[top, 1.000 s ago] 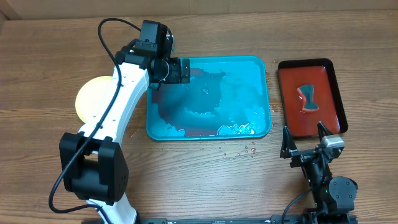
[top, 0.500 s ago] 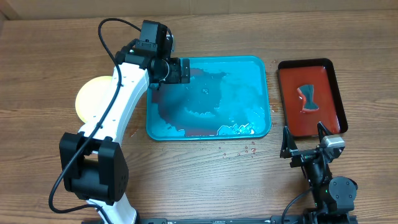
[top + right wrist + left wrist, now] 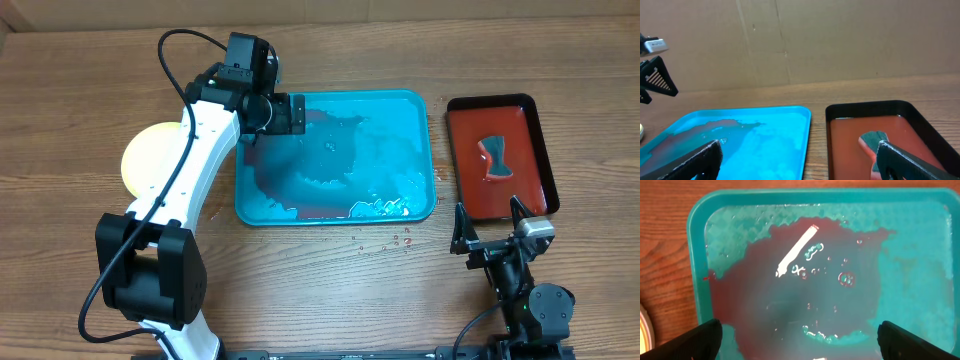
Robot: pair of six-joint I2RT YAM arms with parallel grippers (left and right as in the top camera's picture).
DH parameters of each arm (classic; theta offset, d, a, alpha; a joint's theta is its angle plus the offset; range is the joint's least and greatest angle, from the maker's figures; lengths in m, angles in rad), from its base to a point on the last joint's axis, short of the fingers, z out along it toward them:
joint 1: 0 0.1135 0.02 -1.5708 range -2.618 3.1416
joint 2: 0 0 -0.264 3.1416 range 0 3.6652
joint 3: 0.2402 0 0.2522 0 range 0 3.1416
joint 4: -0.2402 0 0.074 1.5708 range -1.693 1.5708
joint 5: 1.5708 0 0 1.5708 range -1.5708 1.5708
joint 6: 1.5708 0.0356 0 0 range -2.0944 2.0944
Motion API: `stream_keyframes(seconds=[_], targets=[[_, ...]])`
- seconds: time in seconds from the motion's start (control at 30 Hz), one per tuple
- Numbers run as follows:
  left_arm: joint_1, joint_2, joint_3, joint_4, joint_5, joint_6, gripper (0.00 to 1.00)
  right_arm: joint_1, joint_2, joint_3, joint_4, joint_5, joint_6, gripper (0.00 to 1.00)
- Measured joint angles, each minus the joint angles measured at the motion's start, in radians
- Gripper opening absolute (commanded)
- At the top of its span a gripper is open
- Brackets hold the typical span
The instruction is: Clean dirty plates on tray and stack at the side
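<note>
Wooden tabletop (image 3: 60,80) spans the scene. Far left, outside the turquoise tray (image 3: 433,150), lies one pale yellow plate (image 3: 140,165), partly under the left arm (image 3: 190,170). The left tool (image 3: 285,113) hovers over the tray's far-left corner, fingers apart and empty. Reddish water (image 3: 750,295) pools in the tray. Right of it, a red tray (image 3: 465,150) holds a dark grey piece (image 3: 497,158). The right tool (image 3: 488,225) sits near the front edge, fingers apart and empty.

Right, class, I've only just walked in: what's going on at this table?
The left gripper hangs open and empty over a corner of the blue tray, which holds a pool of reddish water and no plates. A yellow plate lies on the table beside the tray, partly under the left arm. The right gripper is open near the red tray, where a grey-blue object lies.
</note>
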Motion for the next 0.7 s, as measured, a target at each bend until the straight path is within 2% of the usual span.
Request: stream_keyframes(seconds=[0.17,0.3,0.43,0.7], targets=[[0.000,-0.004,-0.002,-0.005,-0.070,0.003,1.00,0.000,0.000,0.000,0.000,0.000,0.000,1.00],[0.001,-0.061,-0.058,0.136,-0.098,0.026,1.00,0.000,0.000,0.000,0.000,0.000,0.000,1.00],[0.013,-0.197,-0.192,0.318,-0.078,0.066,1.00,0.000,0.000,0.000,0.000,0.000,0.000,1.00],[0.094,-0.487,-0.536,0.489,0.021,0.208,1.00,0.000,0.000,0.000,0.000,0.000,0.000,1.00]])
